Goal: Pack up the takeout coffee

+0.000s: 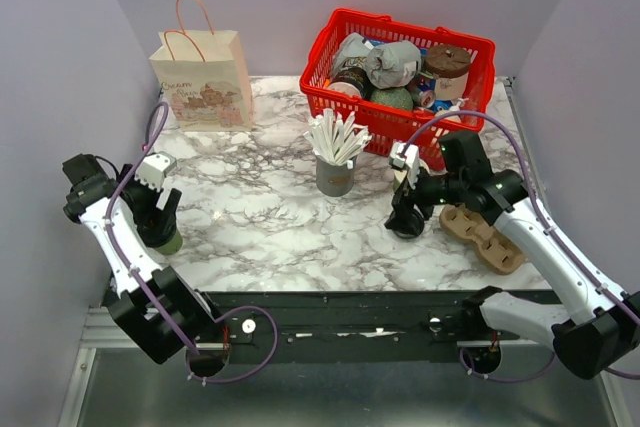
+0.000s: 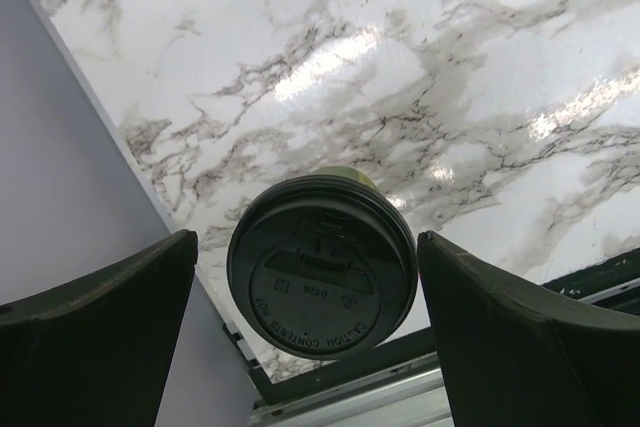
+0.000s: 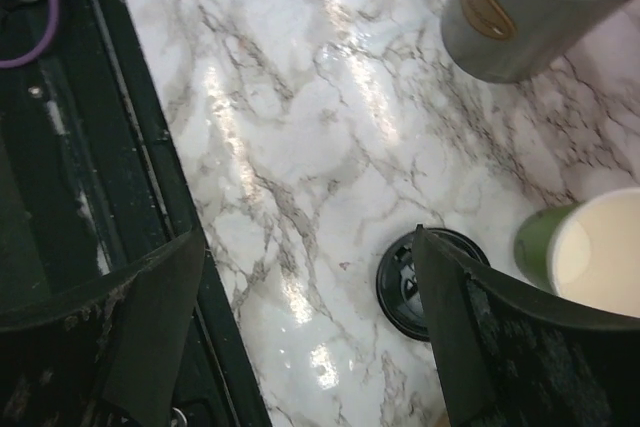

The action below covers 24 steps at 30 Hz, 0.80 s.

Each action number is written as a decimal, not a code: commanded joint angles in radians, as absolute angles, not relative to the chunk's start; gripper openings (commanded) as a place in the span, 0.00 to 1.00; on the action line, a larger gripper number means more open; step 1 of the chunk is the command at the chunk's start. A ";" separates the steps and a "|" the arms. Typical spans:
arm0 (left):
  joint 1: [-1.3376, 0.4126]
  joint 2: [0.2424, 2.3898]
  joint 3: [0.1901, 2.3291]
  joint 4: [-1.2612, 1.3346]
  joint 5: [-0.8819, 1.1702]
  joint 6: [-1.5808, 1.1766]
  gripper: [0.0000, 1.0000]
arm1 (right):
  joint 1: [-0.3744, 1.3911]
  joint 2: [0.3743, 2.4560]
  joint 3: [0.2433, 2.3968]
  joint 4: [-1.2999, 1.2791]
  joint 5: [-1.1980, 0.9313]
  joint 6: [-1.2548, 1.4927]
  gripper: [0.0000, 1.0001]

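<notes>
Read the overhead view as a clock face, with six at the arm bases and twelve at the far wall.

At eight o'clock, near the left edge of the white marble-patterned table (image 1: pixel 270 217), the takeout coffee (image 2: pixel 322 277), a small dark-green paper cup with a black plastic lid, is standing upright. Your left gripper (image 2: pixel 305 242) is hanging directly over it. Its jaws are standing wide open, with one dark finger (image 2: pixel 100 327) on each side of the lid and a gap showing on both sides, so it is gripping nothing.

At four o'clock your right gripper (image 3: pixel 310 237) is pointing down at the table. Its jaws are also standing open and are holding nothing, and bare marble is showing between the fingers. A loose black plastic lid (image 3: pixel 400 282) is lying flat just beside its right finger and is partly hidden behind it. A lidless green paper cup with a pale inside (image 3: pixel 585 252) is standing just past that.

A brown cardboard cup carrier (image 1: pixel 487 235) is lying close to the right of this gripper.

Just beyond the centre, a grey cup (image 1: pixel 335 179) is holding a fan of white sticks (image 1: pixel 337 137).

At eleven o'clock, a cream paper bag with pink handles (image 1: pixel 205 82) is standing upright against the far wall. At one o'clock, a red plastic basket (image 1: pixel 372 125) is sitting filled with mixed packets and tubs.
</notes>
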State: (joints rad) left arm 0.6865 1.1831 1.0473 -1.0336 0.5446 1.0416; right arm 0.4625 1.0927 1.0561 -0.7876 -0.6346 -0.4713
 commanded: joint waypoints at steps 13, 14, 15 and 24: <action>0.238 0.937 1.075 -0.850 0.730 0.675 0.99 | 0.045 1.114 0.997 -1.088 -0.221 -0.662 0.64; 0.213 0.933 1.060 -0.835 0.720 0.658 0.99 | 0.022 1.120 0.993 -1.086 -0.215 -0.679 0.62; 0.192 0.928 1.054 -0.812 0.701 0.641 0.99 | 0.005 1.133 0.991 -1.085 -0.209 -0.695 0.61; 0.083 0.928 1.012 -0.744 0.678 0.545 0.99 | -0.149 1.238 0.953 -1.000 -0.117 -0.847 0.62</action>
State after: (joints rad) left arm 0.1036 0.9314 1.0275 -0.8051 0.6998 0.6128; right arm -0.1375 1.2221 0.9932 -1.0370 -0.1837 -0.7490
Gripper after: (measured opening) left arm 0.987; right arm 0.604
